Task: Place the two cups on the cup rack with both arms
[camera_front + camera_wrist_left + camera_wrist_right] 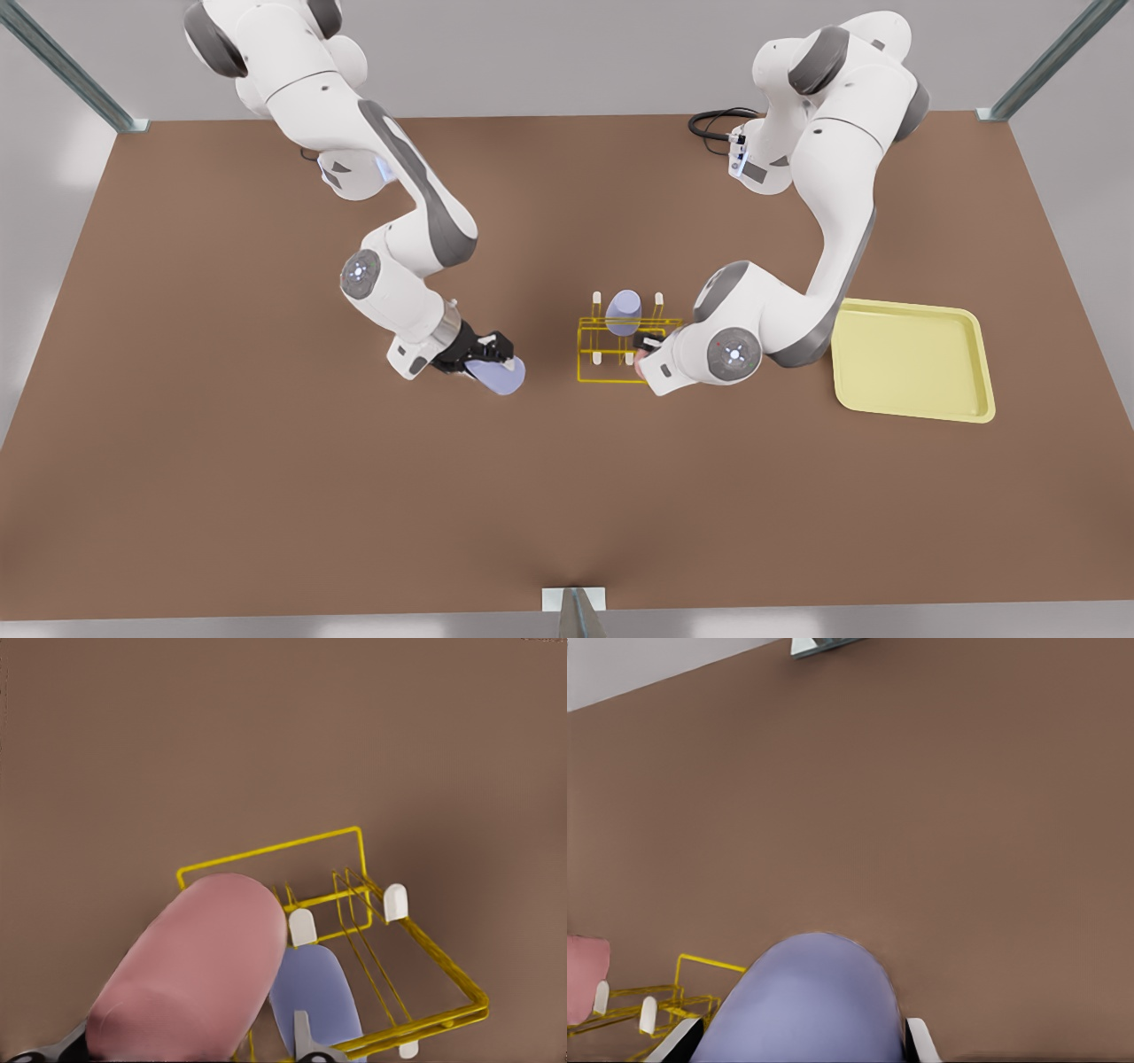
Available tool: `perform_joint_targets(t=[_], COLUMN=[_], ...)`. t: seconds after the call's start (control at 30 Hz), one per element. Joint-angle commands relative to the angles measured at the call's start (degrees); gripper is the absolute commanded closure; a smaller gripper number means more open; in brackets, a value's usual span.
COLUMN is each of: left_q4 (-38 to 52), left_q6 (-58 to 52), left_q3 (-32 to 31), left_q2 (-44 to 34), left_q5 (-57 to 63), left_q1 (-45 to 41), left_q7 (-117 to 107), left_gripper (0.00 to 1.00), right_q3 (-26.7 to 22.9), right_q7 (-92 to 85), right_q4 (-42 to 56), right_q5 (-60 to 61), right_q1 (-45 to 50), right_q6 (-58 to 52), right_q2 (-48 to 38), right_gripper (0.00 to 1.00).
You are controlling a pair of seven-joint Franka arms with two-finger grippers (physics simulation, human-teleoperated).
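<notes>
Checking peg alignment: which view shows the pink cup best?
Left wrist view: the pink cup is large in the left gripper, over the cup rack. Front view shows a sliver; right wrist view its edge.

Bright-yellow wire cup rack [611, 350], white-tipped pegs. Pale pink cup [190, 970]; lavender cups [498, 375] [624, 312]. Pale-yellow tray [912, 359] at 3 o'clock, brown table [266, 487].

Two arms are present, each with one gripper: the left gripper [645, 351] and the right gripper [493, 354]. Cups total three: one pink cup [190, 970] in the left gripper, one lavender cup [496, 375] in the right gripper, one lavender cup [624, 311] on the single yellow rack [592, 353]. One pale-yellow tray [910, 359].
</notes>
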Motion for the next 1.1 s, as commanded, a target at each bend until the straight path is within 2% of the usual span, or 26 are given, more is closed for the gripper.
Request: perform_joint_targets(t=[0.0, 0.03, 0.1, 0.17, 0.2, 0.23, 0.3, 0.5, 0.57, 1.03, 1.07], left_q4=[0.1, 1.3, 10.4, 18.4, 11.7, -3.1, -1.7, -0.6, -0.6, -1.1, -1.0], left_q6=[-0.8, -4.5, -15.0, -26.5, -24.9, -16.2, -24.5, -27.1, -27.1, -27.2, -28.1], left_q3=[0.0, 0.3, -0.1, 0.0, 7.7, 20.9, 20.7, 21.0, 20.9, 20.7, 20.6], left_q2=[0.1, -0.3, -2.1, -3.6, -14.1, -24.3, -23.6, -23.7, -23.7, -23.1, -23.2], left_q5=[0.1, 0.5, 2.7, 3.1, 6.0, 5.8, 5.9, 3.0, -1.4, -1.8, -1.8], left_q1=[0.0, 1.0, 6.2, 6.6, 6.5, 0.5, 2.0, 4.2, 6.1, 6.1, 6.1], left_q7=[-14.2, -14.1, -14.0, -13.3, 7.3, 18.7, 18.7, 18.9, 19.1, 18.8, 18.8], left_gripper=[0.00, 0.00, 0.00, 0.00, 0.00, 0.00, 0.00, 0.00, 0.00, 0.00, 0.00], right_q3=[0.0, 0.0, 0.0, 0.0, 0.0, 0.0, 0.0, 0.0, 0.0, 0.0, 0.0], right_q7=[2.1, 2.1, 2.1, 2.1, 2.1, 2.1, 2.1, 2.1, 2.1, 2.0, 2.0], right_q4=[1.9, 2.9, 4.6, 6.2, 6.5, 7.4, 9.1, 15.5, 16.4, 21.0, 21.5], right_q5=[2.2, 2.3, 4.0, 5.7, 5.9, 6.3, 6.7, 7.6, 7.7, 9.3, 9.3], right_q1=[1.1, 1.3, 2.2, 3.2, 3.9, 4.6, 5.5, 6.5, 6.9, 11.0, 11.5], right_q6=[-3.6, -3.6, -3.5, -3.5, -3.6, -3.5, -3.5, -3.5, -3.1, -2.8, -2.7], right_q2=[1.3, 2.3, 3.6, 4.5, 4.9, 5.6, 7.0, 11.8, 12.8, 18.2, 18.3], right_gripper=[0.15, 0.15, 0.15, 0.15, 0.15, 0.15, 0.15, 0.15, 0.15, 0.15, 0.00])
